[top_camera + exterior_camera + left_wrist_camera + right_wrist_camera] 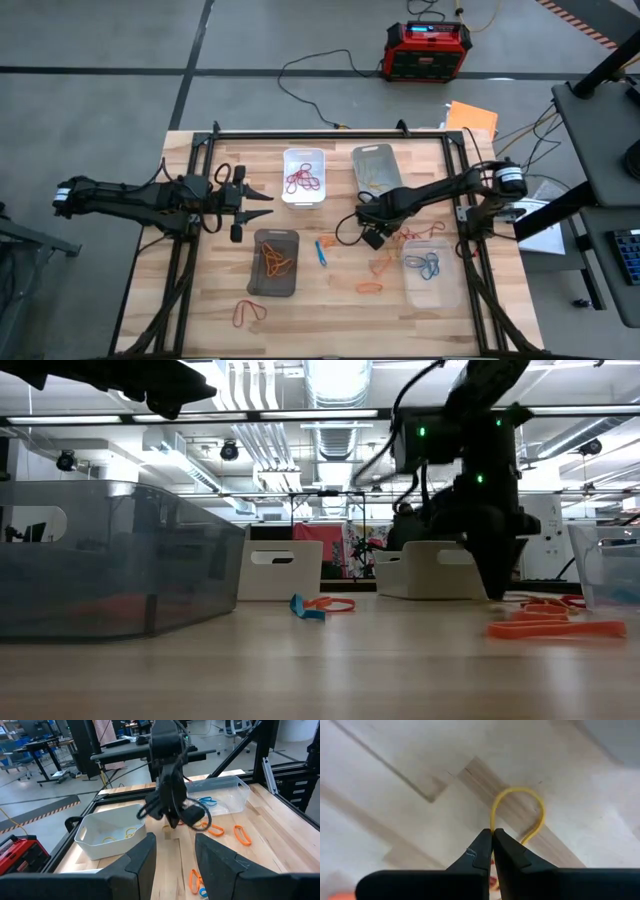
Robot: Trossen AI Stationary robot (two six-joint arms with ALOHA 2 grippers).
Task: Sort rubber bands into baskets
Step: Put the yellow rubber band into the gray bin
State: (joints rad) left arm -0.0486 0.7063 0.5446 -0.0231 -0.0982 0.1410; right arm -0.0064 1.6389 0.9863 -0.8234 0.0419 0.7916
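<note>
Yellow rubber band in right gripper

Robotics lab or industrial workshop, grey concrete floor with dark taped lines, exposed ceiling ducts and strip lighting, wooden table in black frame, red-black box with trailing cables, desks beyond.

Background stuff: a red-black box sits on the grey floor beyond the wood worktop, with a black cable snaking off it. An orange sheet lies near the worktop's far right corner.
</note>
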